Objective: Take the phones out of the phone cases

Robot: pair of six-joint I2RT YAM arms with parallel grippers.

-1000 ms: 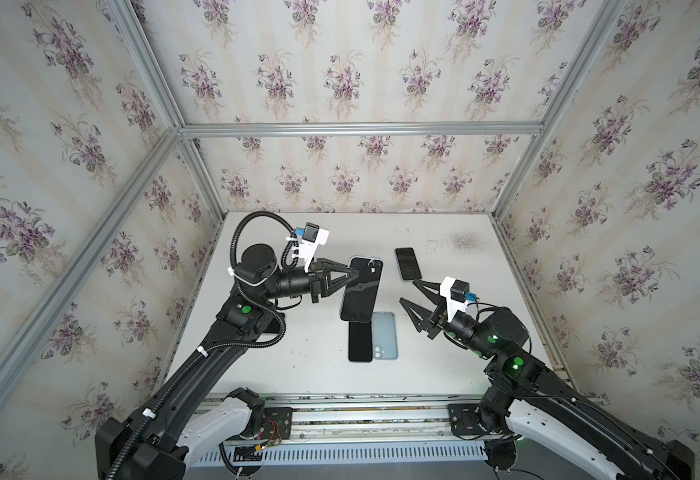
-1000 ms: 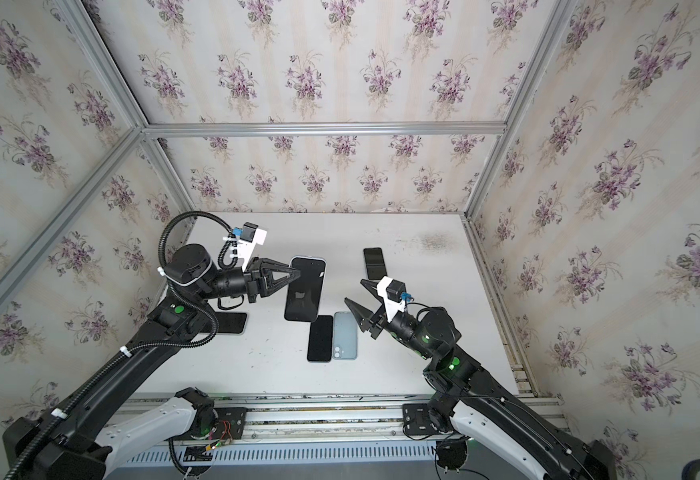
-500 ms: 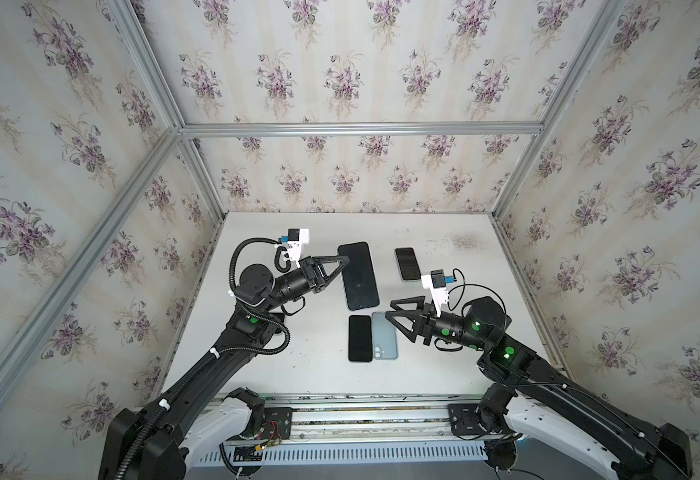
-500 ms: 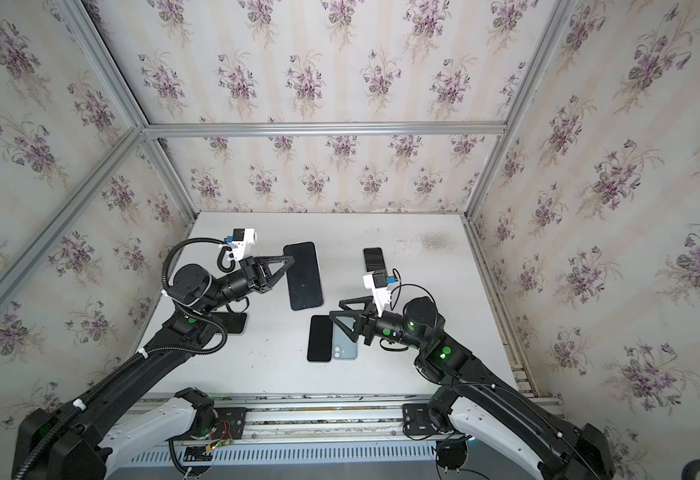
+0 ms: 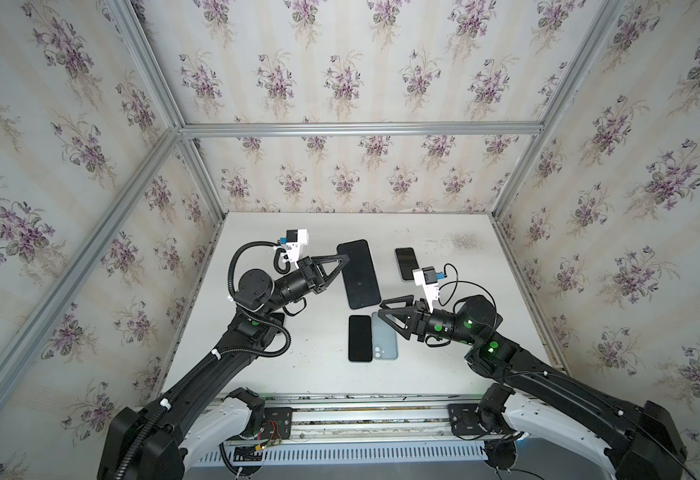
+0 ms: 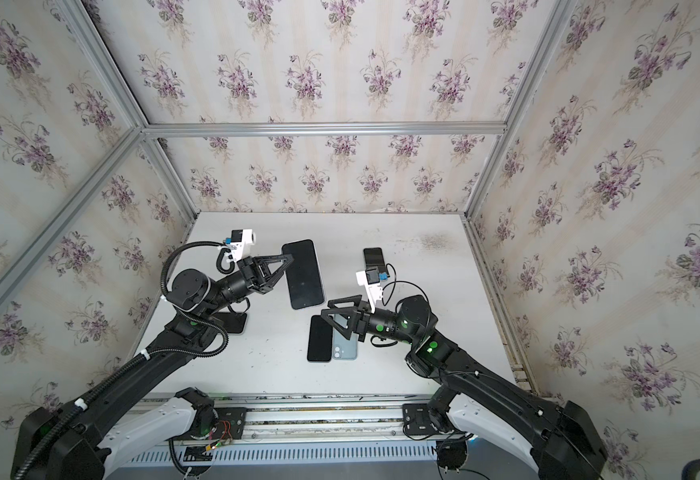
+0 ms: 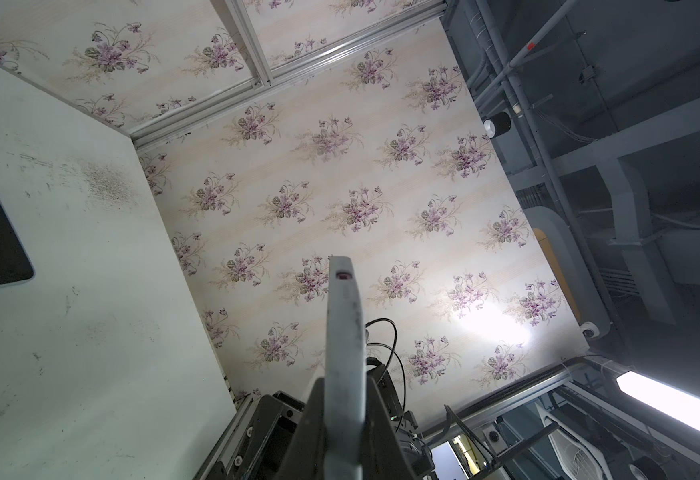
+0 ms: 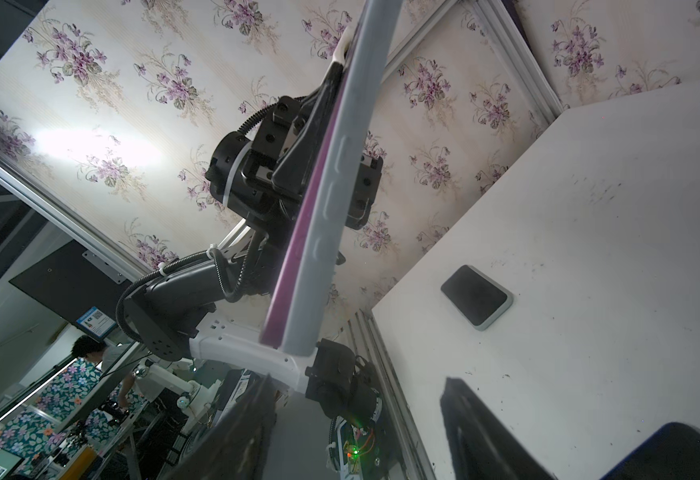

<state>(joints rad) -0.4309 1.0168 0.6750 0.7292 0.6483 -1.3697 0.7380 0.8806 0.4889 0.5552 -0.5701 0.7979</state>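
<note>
Top views: my left gripper (image 5: 341,262) is clamped on the long edge of the cased phone (image 5: 358,274), which is screen-up in the air above the table (image 5: 443,365). My right gripper (image 5: 382,311) has its jaws apart and empty, just beside the phone's near end. It hangs above a black phone (image 5: 359,338) and a light blue phone (image 5: 385,347) lying side by side.

Left wrist: grey case (image 7: 342,353) shows edge-on, pinched between my fingers. Grip looks square.

Right wrist: purple phone rim (image 8: 294,232) is seated in the case, not out yet. My right fingers (image 8: 477,436) are spread wide.

My call: bite only the case lip at the free corner and peel away from the clamp, slowly. A slip would likely drop it.
</note>
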